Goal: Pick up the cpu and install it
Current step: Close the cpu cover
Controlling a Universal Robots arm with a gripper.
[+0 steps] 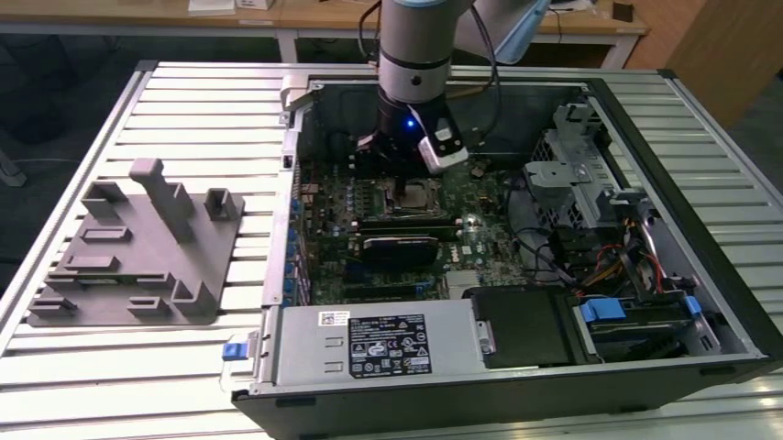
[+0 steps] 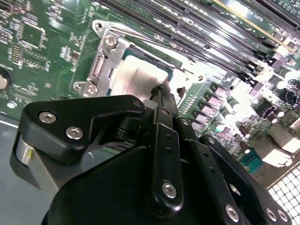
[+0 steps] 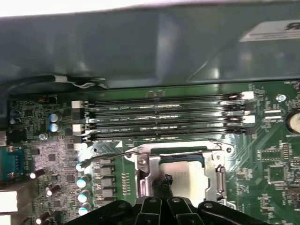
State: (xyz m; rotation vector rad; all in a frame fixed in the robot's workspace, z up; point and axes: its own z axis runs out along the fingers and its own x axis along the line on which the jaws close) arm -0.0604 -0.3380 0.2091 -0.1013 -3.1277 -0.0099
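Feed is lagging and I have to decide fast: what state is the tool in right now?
Tool: closed, holding nothing, its tip over the cpu, which lies in the motherboard socket.

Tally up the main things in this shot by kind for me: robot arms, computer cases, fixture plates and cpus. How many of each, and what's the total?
robot arm: 1
open computer case: 1
grey fixture plate: 1
cpu, inside the case: 1
Total: 4
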